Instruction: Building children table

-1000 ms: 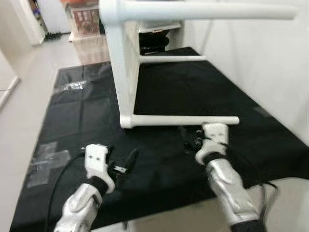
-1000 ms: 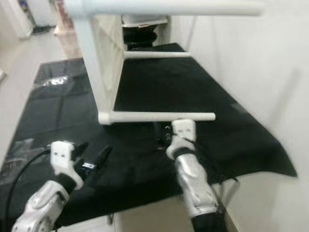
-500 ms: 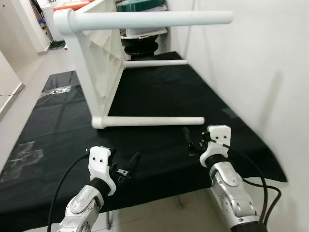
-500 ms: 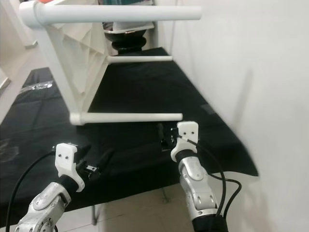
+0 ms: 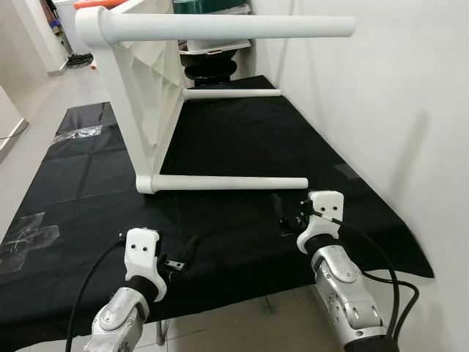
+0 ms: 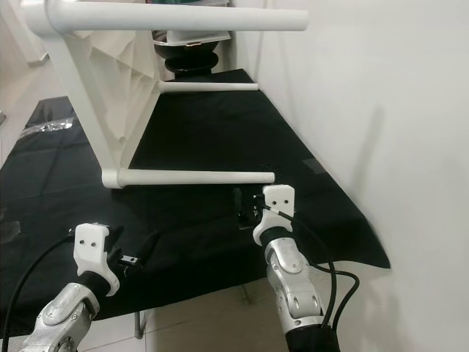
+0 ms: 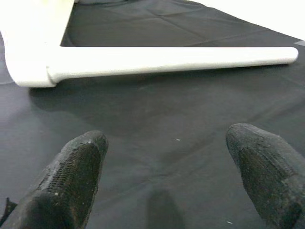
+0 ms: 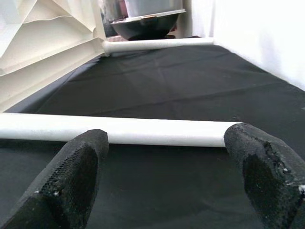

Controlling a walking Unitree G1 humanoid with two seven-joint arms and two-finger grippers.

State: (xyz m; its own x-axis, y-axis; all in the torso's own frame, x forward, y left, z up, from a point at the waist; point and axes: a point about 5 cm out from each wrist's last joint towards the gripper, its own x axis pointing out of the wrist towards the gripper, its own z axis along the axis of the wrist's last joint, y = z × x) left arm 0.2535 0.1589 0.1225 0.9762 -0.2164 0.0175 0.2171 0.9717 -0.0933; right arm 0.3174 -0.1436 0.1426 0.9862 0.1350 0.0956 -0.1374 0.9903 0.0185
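A white children's table (image 5: 150,95) lies on its side on a black mat (image 5: 242,139), its top standing on edge and its round legs pointing toward the wall. The near lower leg (image 5: 231,182) rests on the mat. My right gripper (image 5: 284,214) hovers open just in front of that leg's free end, with the leg (image 8: 119,130) crossing between its fingertips (image 8: 76,176). My left gripper (image 5: 183,258) is open, low over the mat and farther back from the same leg (image 7: 167,59). Neither holds anything.
A white wall (image 5: 381,88) runs close along the mat's right side. A dark round bowl-like object (image 5: 209,70) sits behind the table. Tape patches (image 5: 26,235) mark the mat's left part. The mat's front edge (image 5: 242,301) lies just below my grippers, with tiled floor beyond.
The camera has swung and steadied, so the table looks farther away and sharper. My left gripper sits slightly lower and more to the left. Both grippers stay open.
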